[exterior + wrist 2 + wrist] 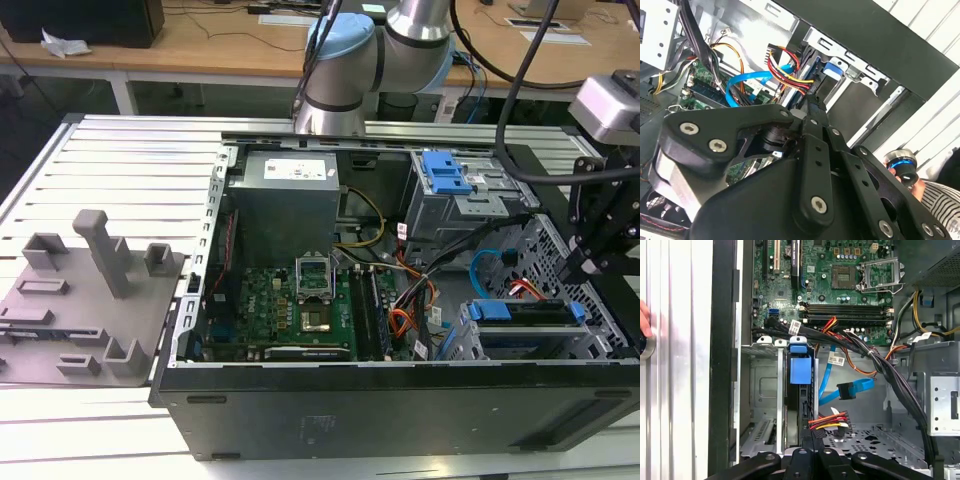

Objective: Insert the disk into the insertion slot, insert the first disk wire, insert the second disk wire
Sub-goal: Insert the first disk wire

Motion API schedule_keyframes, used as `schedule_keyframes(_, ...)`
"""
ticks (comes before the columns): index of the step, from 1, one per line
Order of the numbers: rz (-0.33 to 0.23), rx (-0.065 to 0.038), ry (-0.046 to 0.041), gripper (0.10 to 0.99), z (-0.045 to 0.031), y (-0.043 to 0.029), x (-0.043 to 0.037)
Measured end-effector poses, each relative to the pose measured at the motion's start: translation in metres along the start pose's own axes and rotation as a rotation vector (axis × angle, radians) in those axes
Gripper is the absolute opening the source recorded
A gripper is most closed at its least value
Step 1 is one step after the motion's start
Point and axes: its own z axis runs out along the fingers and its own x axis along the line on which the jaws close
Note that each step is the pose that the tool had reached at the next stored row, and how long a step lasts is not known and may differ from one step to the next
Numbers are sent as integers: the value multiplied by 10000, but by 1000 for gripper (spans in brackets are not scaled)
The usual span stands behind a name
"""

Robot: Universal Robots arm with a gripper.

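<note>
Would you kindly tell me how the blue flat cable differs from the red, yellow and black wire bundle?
The blue flat cable is one wide ribbon; the wire bundle is several thin separate strands. The blue flat cable's plug hangs free, apart from the disk; the wire bundle's plug lies by the disk's edge, nearest the gripper. Both lie inside the case beside the disk.

the disk (800, 372) stands edge-on in the insertion slot (762, 390), its label and flat faces hidden by the cage walls. the exterior view's right edge cuts off the gripper (582, 262). the first wrist view's edge crops a hand (644, 320).
</note>
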Motion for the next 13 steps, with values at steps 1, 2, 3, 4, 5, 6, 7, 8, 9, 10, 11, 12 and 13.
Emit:
schedule_keyframes(1,-2,0,-2,106,2,15,0)
schedule_keyframes(2,-2,0,-3,106,3,34,1)
schedule_keyframes(3,-2,-1,-3,106,4,62,1)
schedule_keyframes(4,-2,0,-3,106,6,89,2)
schedule_keyframes(5,-2,0,-4,106,7,115,2)
schedule_keyframes(6,-3,-1,-4,106,9,156,3)
schedule_keyframes(7,-2,-1,-3,106,10,186,4)
schedule_keyframes(8,-1,-1,-4,106,12,225,4)
schedule_keyframes(9,-2,0,-4,106,13,238,5)
schedule_keyframes(10,-1,-1,-3,106,13,257,5)
schedule_keyframes(11,-2,-1,-3,106,15,288,5)
schedule_keyframes(12,-2,0,-4,106,17,313,6)
schedule_keyframes(13,-2,-1,-3,106,17,338,7)
